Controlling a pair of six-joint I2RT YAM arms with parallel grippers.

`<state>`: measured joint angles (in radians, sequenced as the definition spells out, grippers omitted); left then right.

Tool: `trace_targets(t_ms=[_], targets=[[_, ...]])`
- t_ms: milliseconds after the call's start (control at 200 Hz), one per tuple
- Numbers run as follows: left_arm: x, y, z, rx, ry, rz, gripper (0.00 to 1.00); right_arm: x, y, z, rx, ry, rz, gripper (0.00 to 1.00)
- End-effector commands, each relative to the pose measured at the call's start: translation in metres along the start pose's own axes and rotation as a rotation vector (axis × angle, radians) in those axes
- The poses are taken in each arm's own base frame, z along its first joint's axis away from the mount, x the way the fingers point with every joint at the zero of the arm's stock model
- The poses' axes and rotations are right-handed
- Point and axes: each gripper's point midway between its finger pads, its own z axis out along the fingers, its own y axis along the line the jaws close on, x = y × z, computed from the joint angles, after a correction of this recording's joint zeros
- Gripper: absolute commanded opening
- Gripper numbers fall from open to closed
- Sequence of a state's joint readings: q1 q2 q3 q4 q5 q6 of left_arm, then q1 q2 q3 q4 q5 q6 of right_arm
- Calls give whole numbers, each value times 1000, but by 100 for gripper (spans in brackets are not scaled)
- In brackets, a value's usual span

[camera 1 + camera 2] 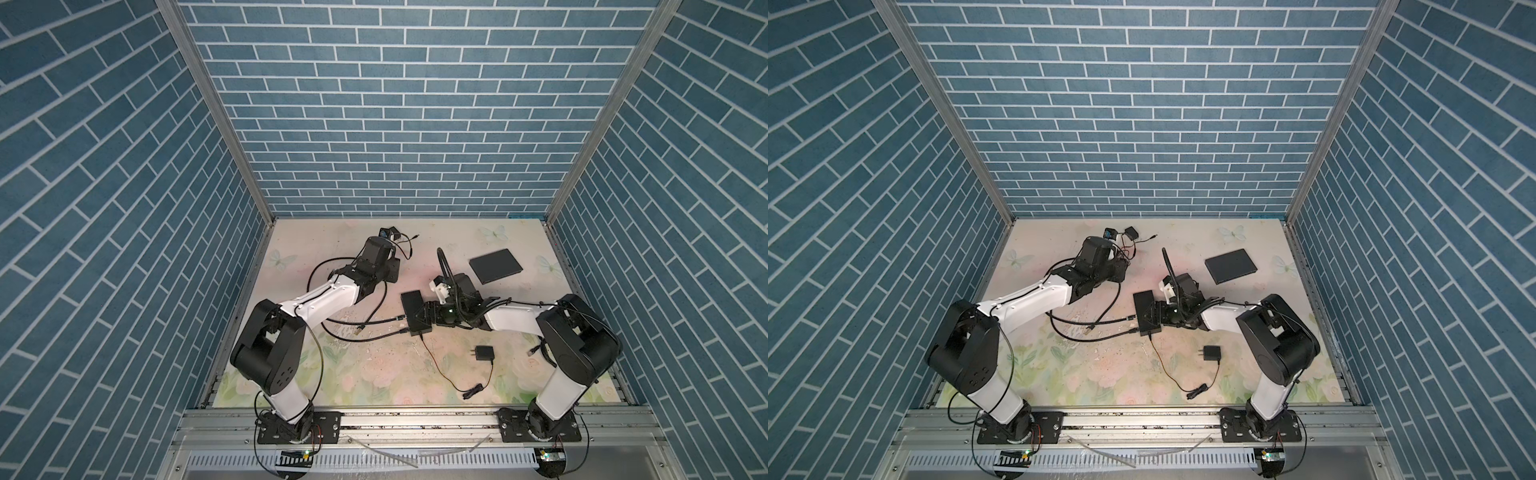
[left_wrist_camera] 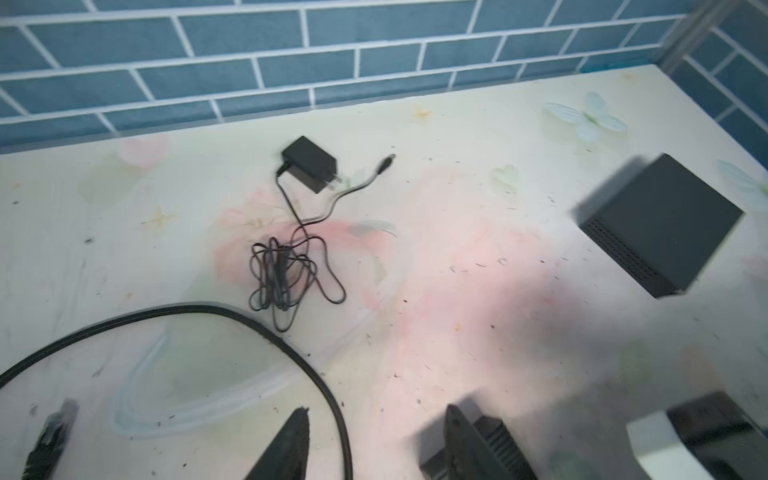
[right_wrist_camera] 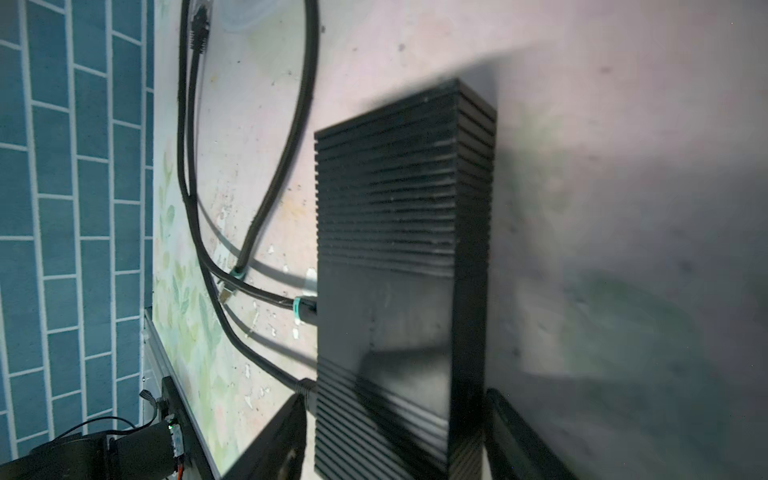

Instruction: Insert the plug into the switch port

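The switch (image 1: 415,311) (image 1: 1148,311) is a ribbed black box lying mid-table. In the right wrist view a teal-banded plug (image 3: 304,309) and a second cable plug (image 3: 307,386) sit in the side of the switch (image 3: 395,208). A loose plug (image 3: 227,289) lies short of it. My right gripper (image 3: 395,395) (image 1: 424,318) is open and straddles the switch's near end, with slim gaps on both sides. My left gripper (image 2: 378,409) (image 1: 387,282) hovers open behind the switch, with a black cable (image 2: 332,399) lying well below its fingers untouched.
A flat black box (image 1: 496,266) (image 2: 660,224) lies back right. One power adapter (image 2: 309,164) with coiled cord lies near the back wall. Another adapter (image 1: 484,353) lies front right, and its thin cord reaches the switch's front end. Thick cables (image 1: 345,332) loop left of the switch.
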<state>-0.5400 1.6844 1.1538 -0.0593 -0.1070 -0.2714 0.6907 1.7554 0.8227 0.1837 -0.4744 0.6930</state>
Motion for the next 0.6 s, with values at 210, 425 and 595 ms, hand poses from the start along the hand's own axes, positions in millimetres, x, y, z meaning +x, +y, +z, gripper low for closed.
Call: trace_targets(t_ms=[210,425,595], targets=[[10,40,47,-173,110,-48,53,-12,44,62,-89,29,35,68],[-3,45,76,-170,141,-28,54,-45,60,29,-157,-33,25,71],[-5,40,83,-138,134,-15,55,-67,18,-38,-34,-116,41,73]])
